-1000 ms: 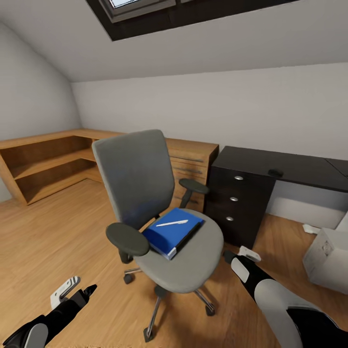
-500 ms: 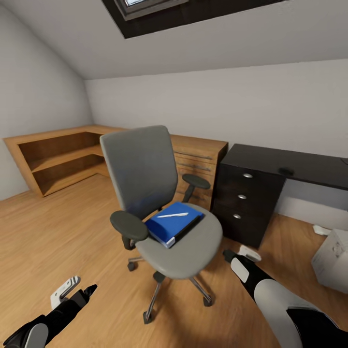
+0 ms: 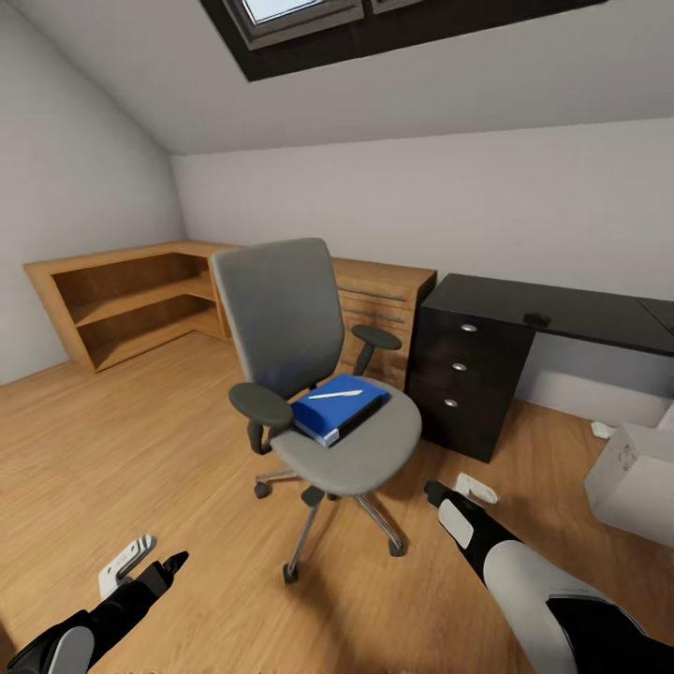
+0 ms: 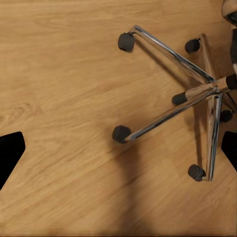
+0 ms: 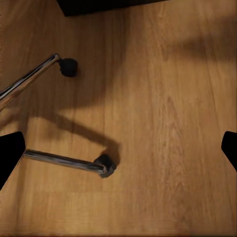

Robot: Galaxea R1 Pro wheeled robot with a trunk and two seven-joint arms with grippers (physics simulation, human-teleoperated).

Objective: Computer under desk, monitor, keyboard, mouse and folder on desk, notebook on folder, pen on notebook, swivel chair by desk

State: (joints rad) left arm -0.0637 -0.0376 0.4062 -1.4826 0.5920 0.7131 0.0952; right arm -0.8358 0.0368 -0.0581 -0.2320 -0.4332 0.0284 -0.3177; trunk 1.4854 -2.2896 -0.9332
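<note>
Pen (image 3: 335, 394) lies on folder (image 3: 337, 409) on chair (image 3: 318, 374) seat, near desk (image 3: 552, 314). Both end effectors, left (image 3: 140, 562) and right (image 3: 459, 489), hang released, low over floor (image 3: 140, 449).

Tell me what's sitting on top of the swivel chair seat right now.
On the swivel chair seat lies the blue folder, with a white pen across the top. No notebook lies between pen and folder.

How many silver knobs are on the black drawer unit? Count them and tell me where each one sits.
3, in one column down the front of the desk: the top knob, the middle knob below it, and the bottom knob lowest. None looks hidden.
</note>
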